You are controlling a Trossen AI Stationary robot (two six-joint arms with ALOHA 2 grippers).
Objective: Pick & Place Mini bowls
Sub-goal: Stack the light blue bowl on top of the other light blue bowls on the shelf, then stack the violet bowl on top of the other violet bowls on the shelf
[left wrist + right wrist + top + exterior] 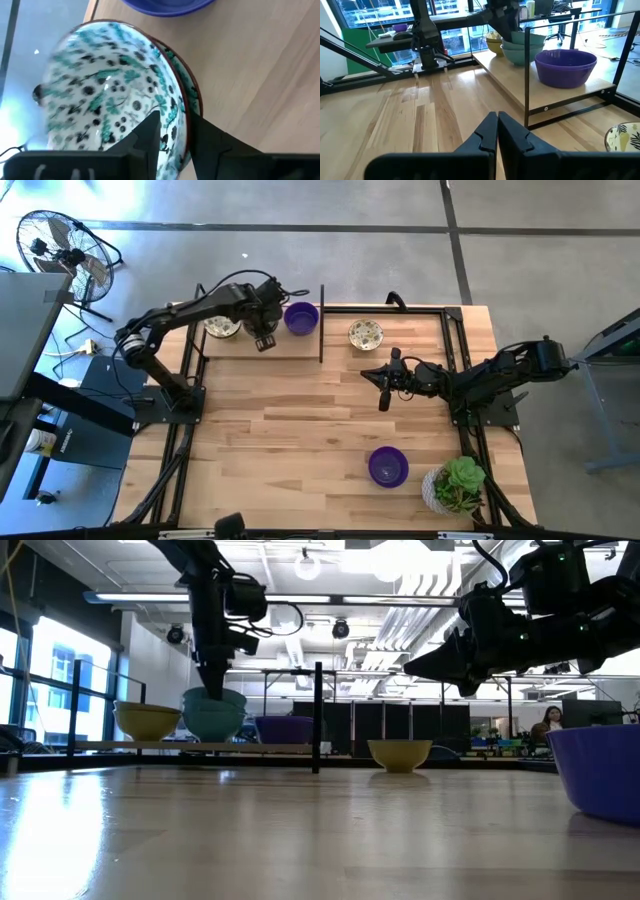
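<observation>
On the raised wooden shelf (290, 346) at the table's back, the left gripper (175, 131) straddles the rim of a cream-white, green-speckled mini bowl (107, 87), fingers slightly parted, while the right gripper (497, 131) hovers closed mid-table.

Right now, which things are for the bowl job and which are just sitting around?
For the job:
- patterned bowl with the left hand straddling its rim
- purple bowl on the shelf
- purple bowl near the plant
- patterned bowl on the table

Just around:
- potted plant
- fan
</observation>
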